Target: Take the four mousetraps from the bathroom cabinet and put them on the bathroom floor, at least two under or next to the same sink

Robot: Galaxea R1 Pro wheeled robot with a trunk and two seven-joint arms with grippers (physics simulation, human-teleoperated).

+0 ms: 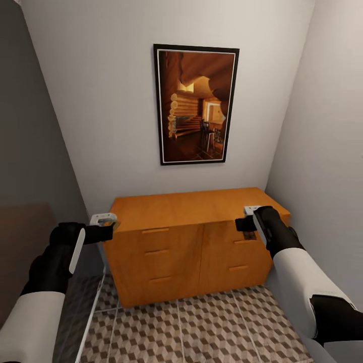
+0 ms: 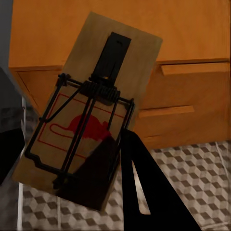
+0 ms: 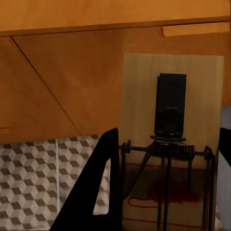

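Resting between each gripper's fingers (image 2: 144,187): a mousetrap (image 2: 91,115).

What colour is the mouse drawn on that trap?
Red, printed on the mousetrap with its pale wooden base; the left wrist view shows it best.

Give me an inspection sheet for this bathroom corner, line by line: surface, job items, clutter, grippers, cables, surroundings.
Surface: bathroom floor, cube-pattern tiles, no mousetrap lying on the part in view.
Job's things: cabinet against the back wall, drawer fronts closed, top bare. One mousetrap at the left gripper, another mousetrap at the right gripper.
Clutter: nothing seen.
Grippers: each raised in front of the cabinet, left at its left corner, right at its right front, each holding a trap.
Cables: nothing seen.
Surroundings: framed picture on the pale wall above the cabinet; walls close on both sides.
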